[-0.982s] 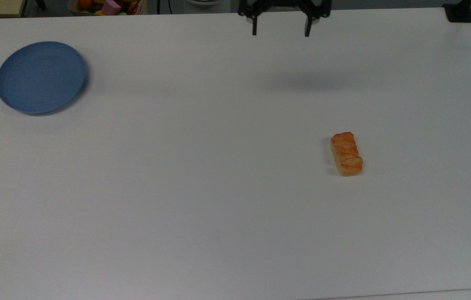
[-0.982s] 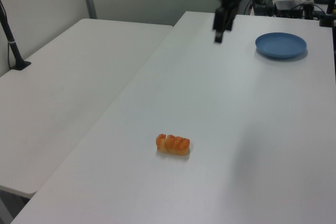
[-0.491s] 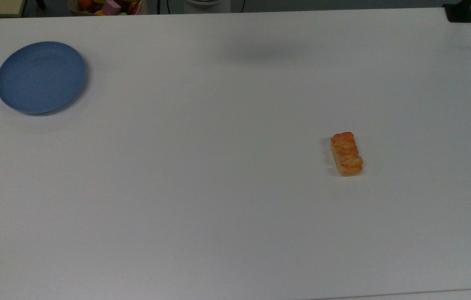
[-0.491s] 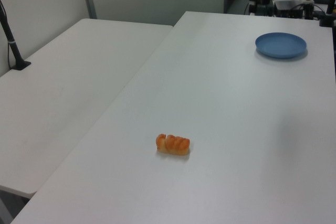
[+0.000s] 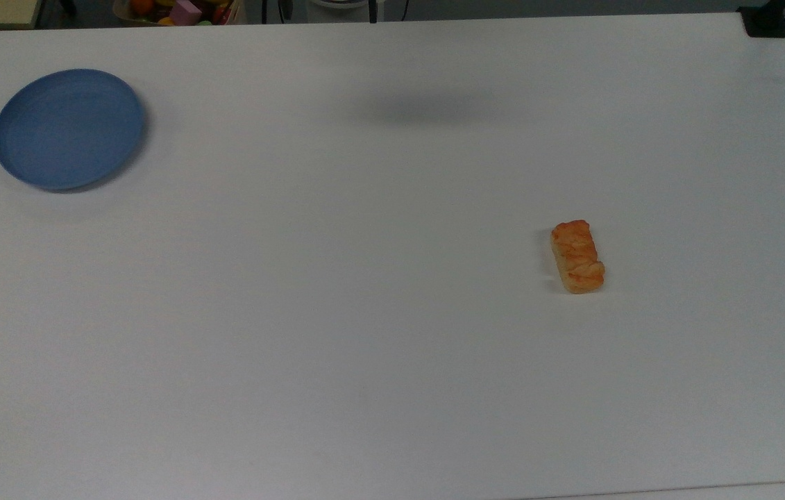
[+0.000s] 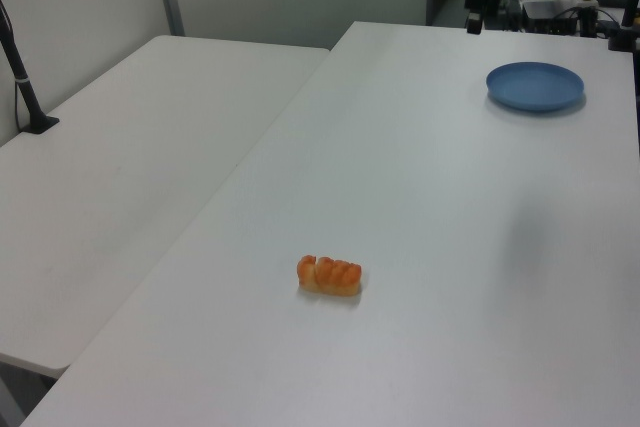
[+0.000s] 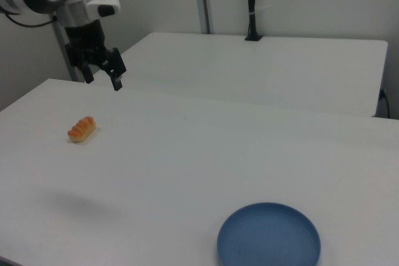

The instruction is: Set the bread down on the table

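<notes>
The bread lies flat on my counter, far left of the plate. My pincer hangs wide, empty. It looks light and flaky; I'd pinch its long sides gently.

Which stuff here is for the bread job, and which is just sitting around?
For the job:
- bread, lying on the table
- table
- gripper, open, up in the air

Just sitting around:
- blue plate, empty
- second table next to it
- colourful things past the table's far edge
</notes>
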